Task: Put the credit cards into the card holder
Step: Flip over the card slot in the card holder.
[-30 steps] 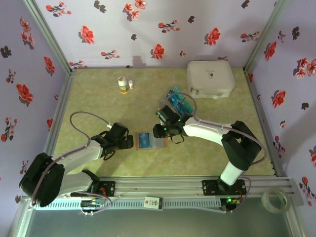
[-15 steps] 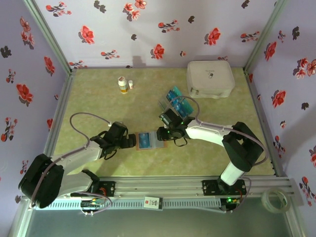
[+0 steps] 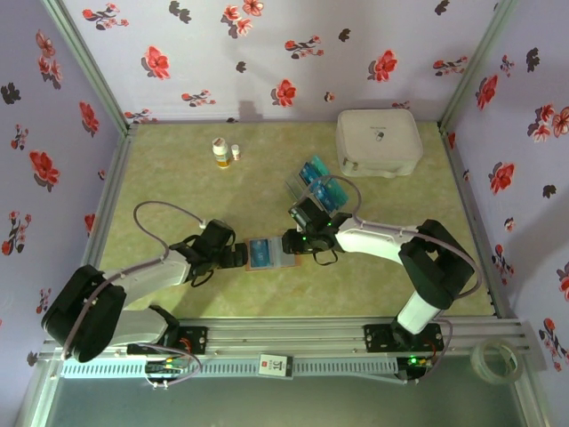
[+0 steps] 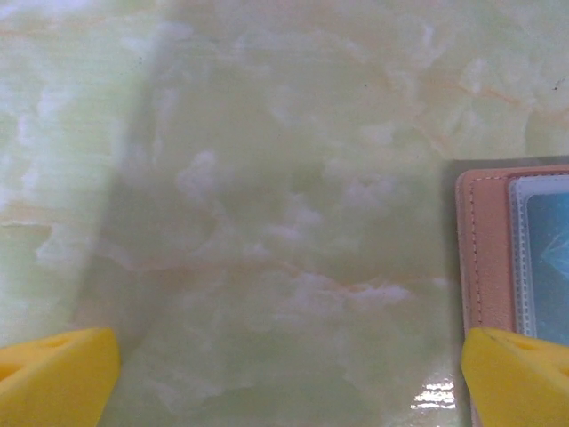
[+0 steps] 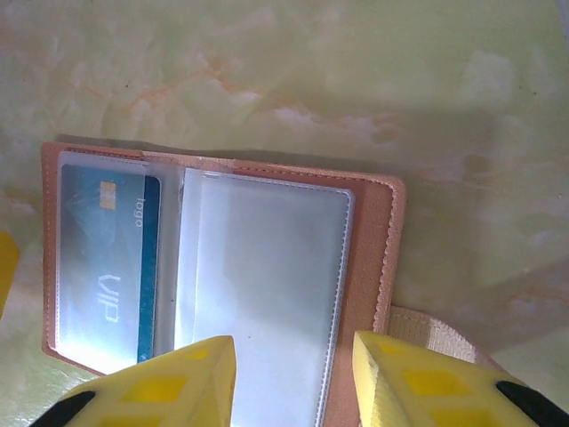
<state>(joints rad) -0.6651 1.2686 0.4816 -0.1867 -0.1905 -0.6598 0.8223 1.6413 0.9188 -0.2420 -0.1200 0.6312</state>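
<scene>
The pinkish-brown card holder [image 3: 283, 259] lies open on the table, clear sleeves facing up. One blue credit card [image 5: 111, 258] marked "VIP" sits in its left sleeve; the right clear sleeve [image 5: 267, 267] holds no card. My right gripper [image 5: 293, 374] hovers open over the holder's right half [image 5: 369, 240], nothing between its yellow fingers. My left gripper [image 4: 289, 374] is wide open just left of the holder's edge [image 4: 484, 258], its right fingertip [image 4: 516, 378] by that edge. More blue credit cards [image 3: 322, 184] lie in a clear tray behind the right gripper [image 3: 289, 242].
A big white rounded case [image 3: 378, 140] stands at the back right. Two small bottles [image 3: 221, 152] stand at the back, left of centre. The holder's strap [image 5: 436, 329] sticks out on its right side. Flowered walls enclose the green marbled table [image 3: 178, 205].
My left gripper has slid right, up to the holder's left edge. My right gripper has moved slightly towards me over the holder and spread a little.
</scene>
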